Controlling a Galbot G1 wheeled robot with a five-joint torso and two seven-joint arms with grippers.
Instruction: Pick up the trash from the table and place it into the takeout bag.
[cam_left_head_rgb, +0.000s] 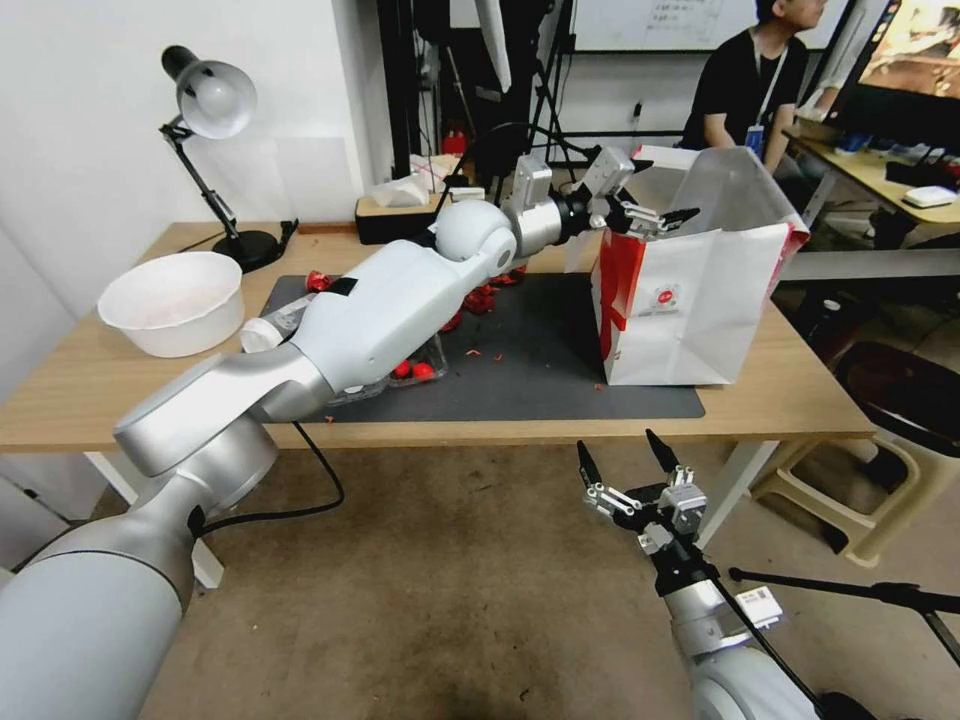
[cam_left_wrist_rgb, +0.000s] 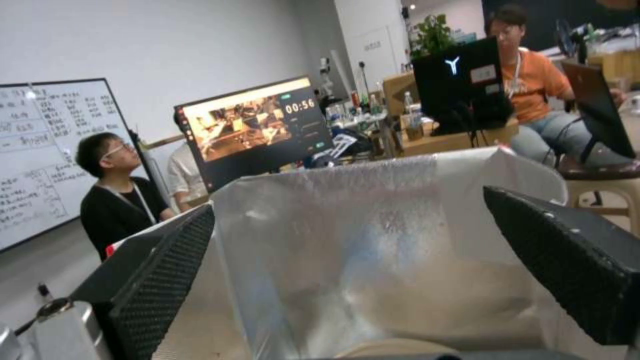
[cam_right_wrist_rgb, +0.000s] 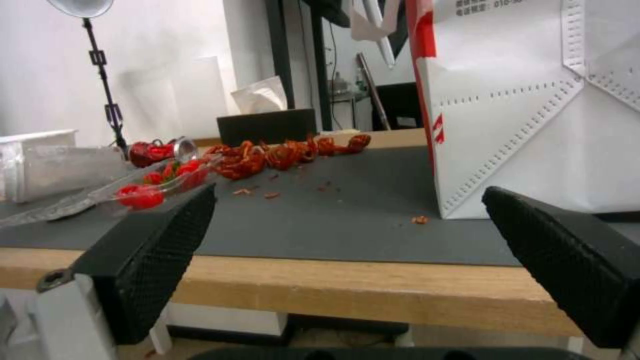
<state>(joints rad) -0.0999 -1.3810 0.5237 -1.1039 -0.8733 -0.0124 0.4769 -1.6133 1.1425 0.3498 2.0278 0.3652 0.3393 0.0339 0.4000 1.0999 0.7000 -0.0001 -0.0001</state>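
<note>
The takeout bag (cam_left_head_rgb: 700, 300) stands open on the right of the dark mat (cam_left_head_rgb: 560, 370) on the table (cam_left_head_rgb: 80, 400). My left arm reaches across the table, and my left gripper (cam_left_head_rgb: 650, 215) hangs open at the bag's near top rim, holding nothing. In the left wrist view the left gripper (cam_left_wrist_rgb: 347, 210) looks into the bag's foil lining (cam_left_wrist_rgb: 373, 225), with a beige shape (cam_left_wrist_rgb: 453, 300) at the bottom. A crushed red can (cam_right_wrist_rgb: 150, 151), red shell scraps (cam_left_head_rgb: 480, 298) and a clear tray (cam_left_head_rgb: 415, 368) lie on the mat. My right gripper (cam_left_head_rgb: 630, 460) is open in front of the table's front edge.
A white bowl (cam_left_head_rgb: 175, 300) sits at the table's left, a desk lamp (cam_left_head_rgb: 210, 100) behind it, and a black tissue box (cam_left_head_rgb: 400, 215) at the back. A stool (cam_left_head_rgb: 900, 400) stands right of the table, and a tripod leg (cam_left_head_rgb: 850, 590) lies on the floor.
</note>
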